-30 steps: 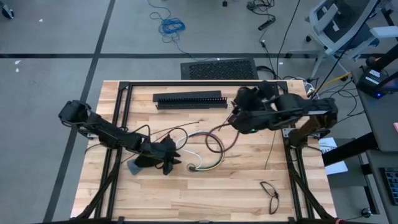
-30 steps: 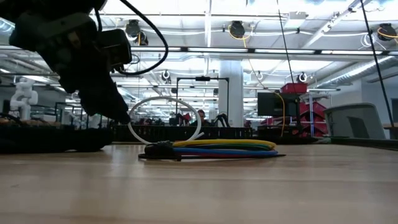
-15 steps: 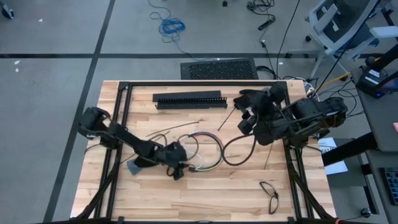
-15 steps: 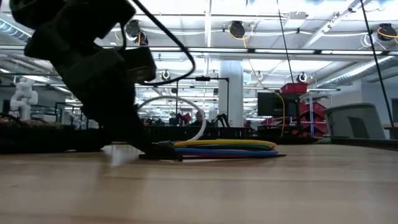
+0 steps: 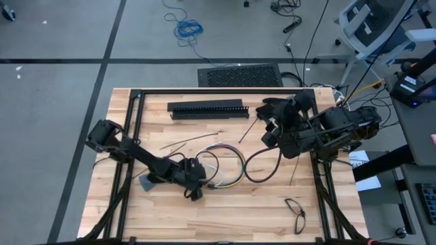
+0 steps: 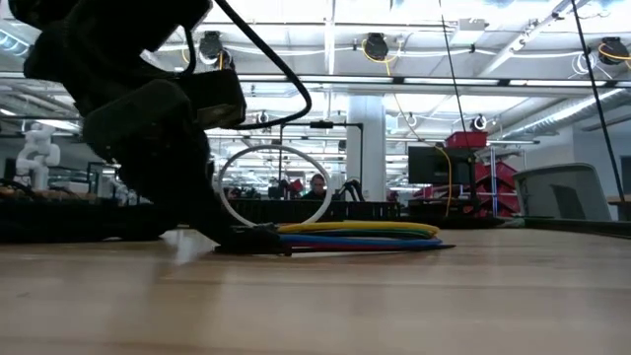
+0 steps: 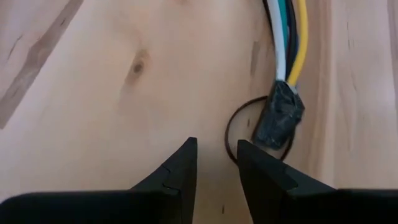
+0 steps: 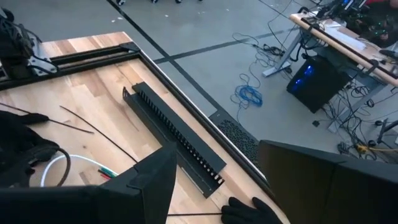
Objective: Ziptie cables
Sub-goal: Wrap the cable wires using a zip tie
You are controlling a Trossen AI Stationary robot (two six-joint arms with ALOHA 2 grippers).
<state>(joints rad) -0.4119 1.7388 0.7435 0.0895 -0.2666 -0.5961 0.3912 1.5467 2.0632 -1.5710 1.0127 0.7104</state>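
Behind your wooden table (image 5: pixel 225 211) the low view shows a bright workshop under rows of ceiling lights. You have the cables (image 5: pixel 228 173) lying near the table's middle, a bundle of white, yellow, green and blue wires curving in loops, with a thicker black one arcing toward the right arm. Your left gripper (image 7: pixel 216 163) is down at the bundle's black taped end (image 7: pixel 280 117), its fingers narrowly parted with only bare wood between them, gripping nothing. Your right gripper (image 8: pixel 214 177) hangs above the table's far right side with its jaws wide apart and empty, looking over the black slotted bar (image 5: pixel 208 109).
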